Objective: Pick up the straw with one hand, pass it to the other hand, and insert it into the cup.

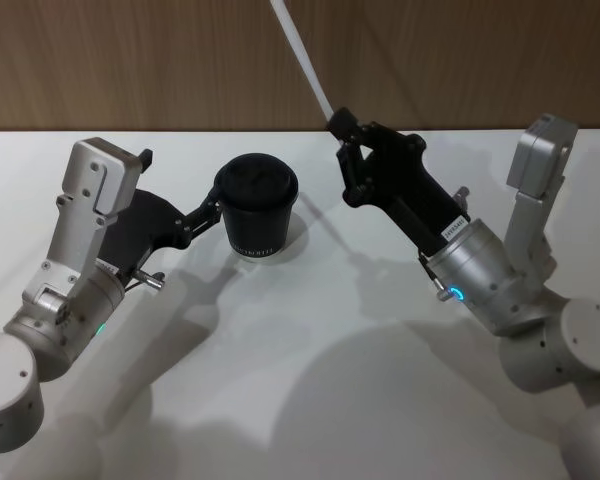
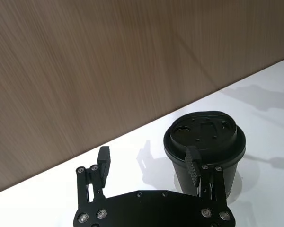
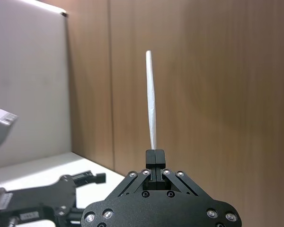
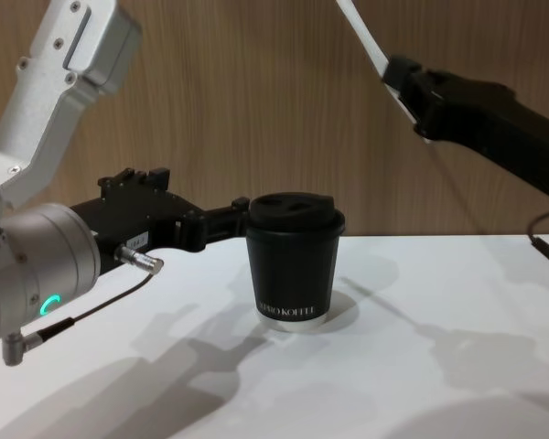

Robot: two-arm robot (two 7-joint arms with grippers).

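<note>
Head view: your right gripper [image 1: 342, 130] is clamped on the straw [image 1: 302, 55] near its lower end, and the straw slants up across the wood wall [image 1: 130, 60]. The lidded cup [image 1: 258, 215] stands on the white table [image 1: 310, 330].
Left wrist view: left gripper [image 2: 149, 158] is spread wide, with one finger [image 2: 194, 163] at the cup's side. Whether they touch, you cannot tell.
Chest view: the straw is high, right of the cup.
</note>
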